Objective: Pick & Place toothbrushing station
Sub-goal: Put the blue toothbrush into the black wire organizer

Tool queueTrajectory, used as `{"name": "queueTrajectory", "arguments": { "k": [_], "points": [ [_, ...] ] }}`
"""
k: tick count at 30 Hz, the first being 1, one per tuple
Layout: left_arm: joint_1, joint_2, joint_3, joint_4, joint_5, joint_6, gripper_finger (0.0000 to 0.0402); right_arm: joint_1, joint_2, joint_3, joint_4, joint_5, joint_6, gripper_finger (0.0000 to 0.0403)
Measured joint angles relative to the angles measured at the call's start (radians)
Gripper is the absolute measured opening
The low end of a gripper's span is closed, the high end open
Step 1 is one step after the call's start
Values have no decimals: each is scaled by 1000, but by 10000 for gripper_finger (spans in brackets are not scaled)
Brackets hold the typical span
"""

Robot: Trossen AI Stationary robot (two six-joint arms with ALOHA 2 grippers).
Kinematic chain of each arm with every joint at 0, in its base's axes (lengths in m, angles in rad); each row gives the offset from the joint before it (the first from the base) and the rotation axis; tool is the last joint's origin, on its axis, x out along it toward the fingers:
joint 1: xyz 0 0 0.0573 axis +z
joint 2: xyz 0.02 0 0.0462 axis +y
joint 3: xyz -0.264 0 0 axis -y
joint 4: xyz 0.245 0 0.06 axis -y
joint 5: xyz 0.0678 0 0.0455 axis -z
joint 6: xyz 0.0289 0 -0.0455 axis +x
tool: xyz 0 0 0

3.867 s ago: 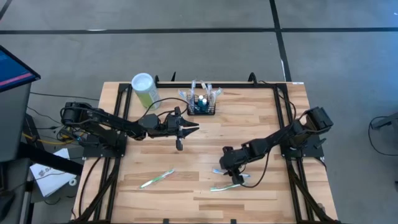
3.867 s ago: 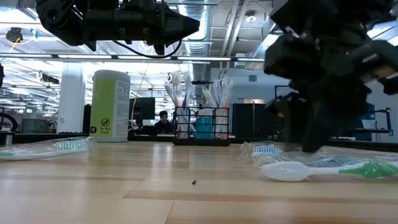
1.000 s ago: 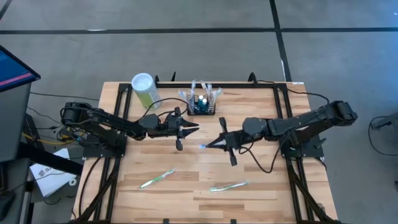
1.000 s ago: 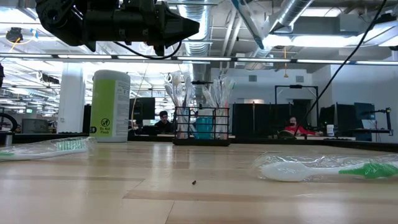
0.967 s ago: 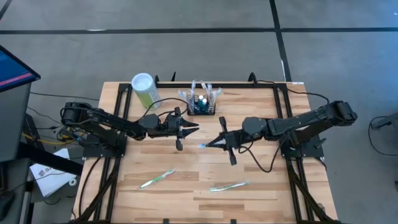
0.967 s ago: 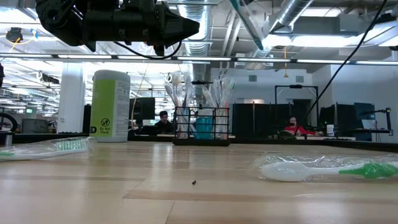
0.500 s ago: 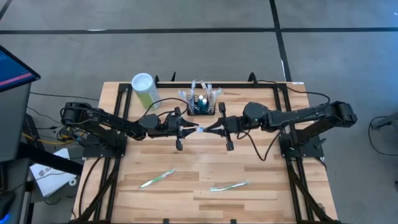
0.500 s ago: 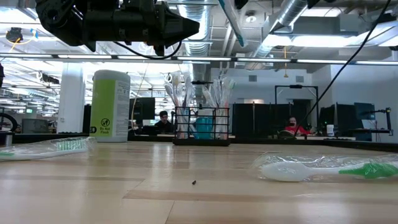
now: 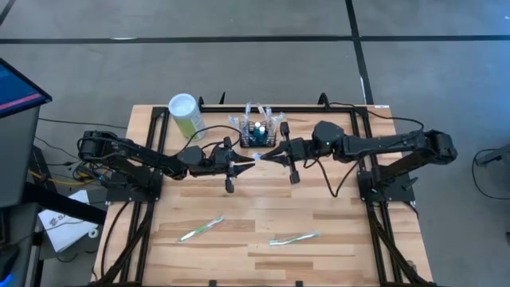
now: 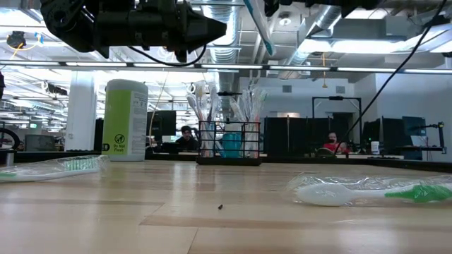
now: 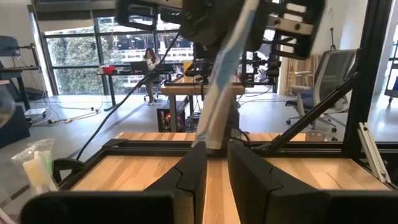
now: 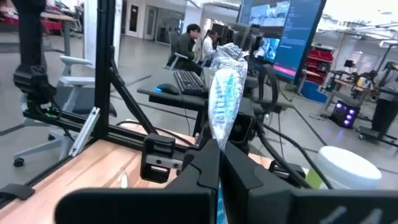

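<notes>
The toothbrushing station, a black wire-mesh basket (image 9: pixel 259 135) with wrapped brushes standing in it, sits on the table near the far edge; the low view shows the basket (image 10: pixel 229 144) too. My right gripper (image 9: pixel 269 157) hovers just in front of it, shut on a plastic-wrapped blue toothbrush (image 12: pixel 225 93). My left gripper (image 9: pixel 249 163) faces it, level, its fingers a little apart and open (image 11: pixel 216 155). The brush's free end (image 11: pixel 208 140) reaches the left fingertips. My right gripper pinches the wrapped toothbrush between its two fingers. The fingers come level from the table's right and lie across the brush. The brush sticks out above and below the fingertips, clear of the table. My left gripper: whether it touches the brush's free end, I cannot tell.
A pale-green cylinder with a white lid (image 9: pixel 185 114) stands at the far left. Two wrapped toothbrushes lie on the table's near half, one at the left (image 9: pixel 202 229) and one at the right (image 9: pixel 293 238). A black frame (image 9: pixel 355 119) borders the table.
My right gripper has carried the wrapped toothbrush from the table's middle toward the far edge, up to my left gripper's fingertips in front of the basket. It has shut on the brush and lifted it clear of the table.
</notes>
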Motion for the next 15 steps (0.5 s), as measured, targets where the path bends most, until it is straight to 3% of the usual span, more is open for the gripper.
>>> {"name": "queueTrajectory", "arguments": {
  "k": [6,10,15],
  "points": [
    [-16,0,0,14,0,9,68,-83,1,0,27,-64,55,0],
    [-16,0,0,20,0,10,80,-143,1,0,88,-174,120,0],
    [-15,0,0,36,-2,11,87,-163,39,1,108,-188,152,0]
  ]
}}
